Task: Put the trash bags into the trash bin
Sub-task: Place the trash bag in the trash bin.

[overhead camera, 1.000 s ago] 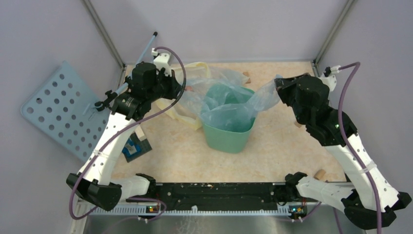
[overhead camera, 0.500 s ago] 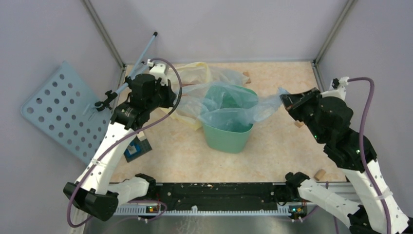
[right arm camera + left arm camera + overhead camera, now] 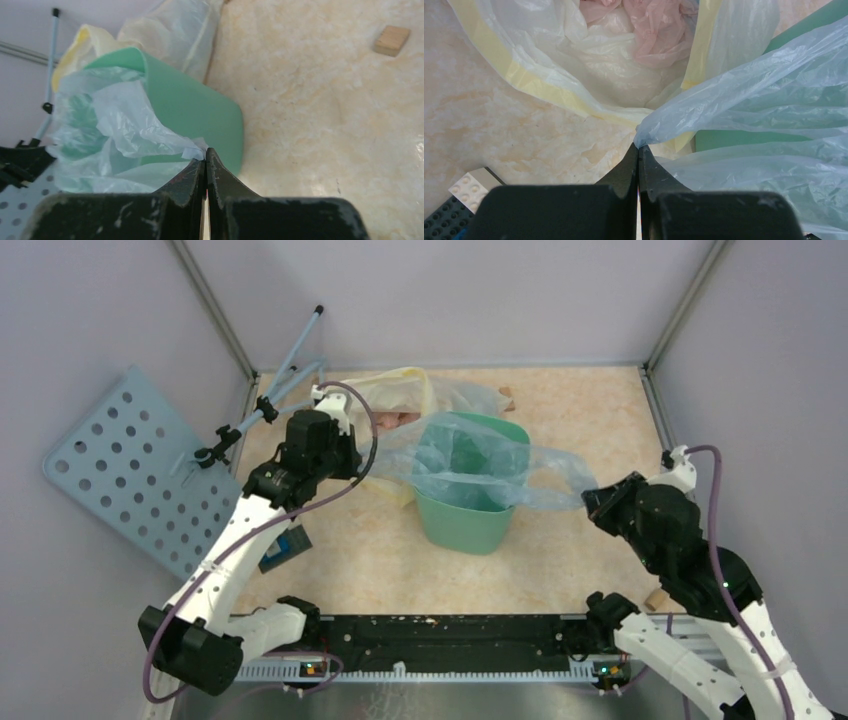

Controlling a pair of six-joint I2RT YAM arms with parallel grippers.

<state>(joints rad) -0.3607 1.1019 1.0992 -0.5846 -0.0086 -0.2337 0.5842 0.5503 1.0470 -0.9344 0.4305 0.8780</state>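
Note:
The mint-green trash bin (image 3: 470, 525) stands mid-table; it also shows in the left wrist view (image 3: 744, 140) and the right wrist view (image 3: 195, 110). The pale-blue see-through trash bag (image 3: 480, 465) lies over the bin's mouth, partly inside, stretched between both grippers. My left gripper (image 3: 362, 462) is shut on the bag's left edge (image 3: 724, 95), left of the bin; its tip (image 3: 639, 147) pinches the plastic. My right gripper (image 3: 596, 502) is shut on the bag's right corner (image 3: 125, 120), right of and nearer than the bin; its tip (image 3: 205, 152) pinches the plastic.
A whitish bag with yellow rim (image 3: 400, 405) lies behind and left of the bin, pink plastic inside (image 3: 659, 35). A pale-blue perforated board (image 3: 130, 465) leans at the left. A building-brick piece (image 3: 282, 545) lies front left. Small wooden blocks (image 3: 657, 597) (image 3: 391, 40) lie at the right.
My right gripper has pulled back toward the near right, drawing the bag's right corner out past the bin's rim. My left gripper has moved a little nearer and lower, still holding the bag.

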